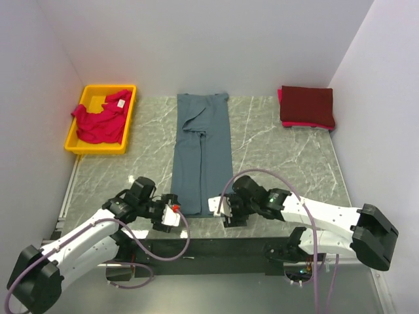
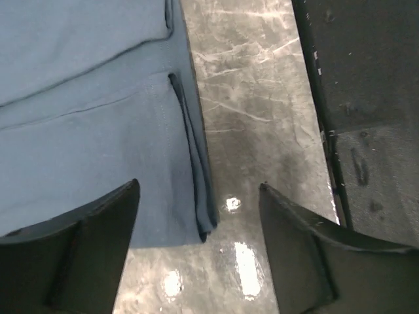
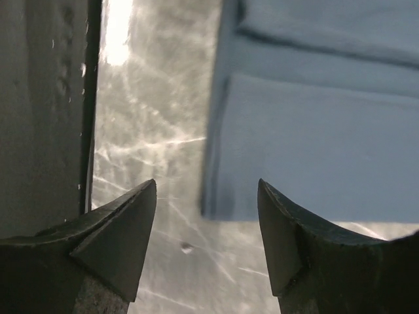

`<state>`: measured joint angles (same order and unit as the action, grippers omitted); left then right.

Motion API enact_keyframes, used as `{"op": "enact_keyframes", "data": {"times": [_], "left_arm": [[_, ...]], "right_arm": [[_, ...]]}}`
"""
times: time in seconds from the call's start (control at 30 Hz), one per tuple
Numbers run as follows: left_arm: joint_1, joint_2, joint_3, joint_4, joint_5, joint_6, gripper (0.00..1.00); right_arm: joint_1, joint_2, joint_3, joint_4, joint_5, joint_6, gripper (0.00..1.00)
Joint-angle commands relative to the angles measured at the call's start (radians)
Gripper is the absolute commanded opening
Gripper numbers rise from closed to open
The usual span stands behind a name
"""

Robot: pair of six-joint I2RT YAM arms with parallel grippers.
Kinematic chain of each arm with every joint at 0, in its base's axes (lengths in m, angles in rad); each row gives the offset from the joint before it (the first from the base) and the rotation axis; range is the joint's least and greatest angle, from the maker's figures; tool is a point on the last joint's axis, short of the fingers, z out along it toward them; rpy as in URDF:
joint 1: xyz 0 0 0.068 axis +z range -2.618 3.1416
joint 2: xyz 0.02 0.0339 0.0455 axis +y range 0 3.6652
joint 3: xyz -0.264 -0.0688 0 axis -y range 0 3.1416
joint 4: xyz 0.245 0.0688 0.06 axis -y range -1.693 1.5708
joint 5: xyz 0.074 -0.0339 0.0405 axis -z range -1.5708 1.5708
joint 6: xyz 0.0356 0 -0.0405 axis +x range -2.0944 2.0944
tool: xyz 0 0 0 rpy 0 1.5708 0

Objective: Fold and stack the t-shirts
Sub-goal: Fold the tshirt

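The slate blue-grey cloth t-shirt (image 1: 201,154), folded into a long narrow strip, is lying on the grey marbled tabletop (image 1: 281,163), stretching away ahead of both sets of jaws. The left gripper (image 2: 200,190) is holding its jaws wide apart and gripping nothing, with one near hem corner sitting between them. The right gripper (image 3: 208,186) is likewise gaping empty, the other near corner lying between its jaws.

Bright even light, white glare on the glossy table (image 2: 262,98), soft right-wrist focus

Top camera looks down; wrist cameras closely share blue-grey t-shirt (image 1: 200,150)
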<state>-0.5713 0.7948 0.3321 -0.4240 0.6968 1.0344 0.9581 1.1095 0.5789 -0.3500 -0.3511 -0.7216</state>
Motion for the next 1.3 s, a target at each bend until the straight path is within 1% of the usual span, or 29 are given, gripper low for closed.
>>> {"op": "enact_keyframes", "data": {"times": [0.0,0.03,0.13,0.2,0.3,0.33,0.4,0.47,0.5,0.57,0.6,0.67,0.7,0.77,0.8,0.87,0.9,0.97,1.0,1.1,1.13,1.27], "left_arm": [[-0.033,0.055,-0.010,0.125,-0.054,-0.002,0.77],[-0.038,0.070,-0.008,0.132,-0.056,-0.011,0.72],[-0.039,0.127,0.004,0.159,-0.066,-0.053,0.65],[-0.041,0.152,0.008,0.159,-0.072,-0.048,0.64],[-0.041,0.161,0.001,0.168,-0.086,-0.028,0.63],[-0.041,0.162,-0.001,0.162,-0.091,-0.013,0.62],[-0.041,0.167,-0.002,0.156,-0.094,-0.001,0.60],[-0.041,0.178,-0.005,0.149,-0.100,0.010,0.58],[-0.041,0.184,-0.004,0.140,-0.100,0.015,0.55],[-0.041,0.201,0.001,0.117,-0.108,0.030,0.51],[-0.041,0.207,0.002,0.113,-0.109,0.036,0.47],[-0.041,0.219,0.002,0.113,-0.120,0.042,0.43],[-0.041,0.222,0.005,0.110,-0.122,0.041,0.41],[-0.041,0.233,0.013,0.099,-0.123,0.050,0.33],[-0.041,0.236,0.016,0.085,-0.123,0.053,0.26],[-0.041,0.244,0.021,0.080,-0.128,0.056,0.20],[-0.041,0.244,0.024,0.073,-0.129,0.058,0.13],[-0.041,0.241,0.028,0.068,-0.131,0.067,0.05],[-0.041,0.239,0.030,0.057,-0.129,0.066,0.01],[-0.042,0.218,0.061,0.001,-0.097,0.076,0.01],[-0.045,0.210,0.083,-0.054,-0.083,0.081,0.01],[-0.062,0.150,0.136,-0.174,-0.030,0.056,0.00]], "right_arm": [[0.016,0.018,-0.060,0.147,0.035,-0.035,0.69],[0.016,0.030,-0.066,0.146,0.049,-0.039,0.67],[0.016,0.039,-0.085,0.155,0.057,-0.047,0.66],[0.016,0.049,-0.090,0.157,0.060,-0.055,0.65],[0.016,0.065,-0.105,0.160,0.069,-0.067,0.59],[0.016,0.076,-0.111,0.157,0.070,-0.071,0.55],[0.016,0.085,-0.114,0.154,0.073,-0.084,0.50],[0.016,0.105,-0.099,0.149,0.077,-0.078,0.47],[0.016,0.137,-0.079,0.143,0.087,-0.073,0.42],[0.016,0.176,-0.050,0.106,0.092,-0.070,0.38],[0.018,0.209,-0.027,0.095,0.096,-0.067,0.36],[0.016,0.234,-0.010,0.080,0.106,-0.062,0.34],[0.016,0.243,0.002,0.075,0.106,-0.056,0.31],[0.018,0.259,0.009,0.062,0.109,-0.055,0.27],[0.016,0.260,0.012,0.060,0.109,-0.049,0.22],[0.016,0.260,0.018,0.045,0.110,-0.026,0.15],[0.018,0.253,0.018,0.042,0.110,-0.016,0.07],[0.018,0.239,0.015,0.042,0.119,0.007,0.00],[0.016,0.219,0.016,0.039,0.123,0.016,0.00],[0.021,0.161,0.051,-0.025,0.104,0.054,0.00],[0.024,0.139,0.062,-0.046,0.095,0.062,0.00],[0.034,0.043,0.087,-0.084,0.072,0.117,0.00]]}}
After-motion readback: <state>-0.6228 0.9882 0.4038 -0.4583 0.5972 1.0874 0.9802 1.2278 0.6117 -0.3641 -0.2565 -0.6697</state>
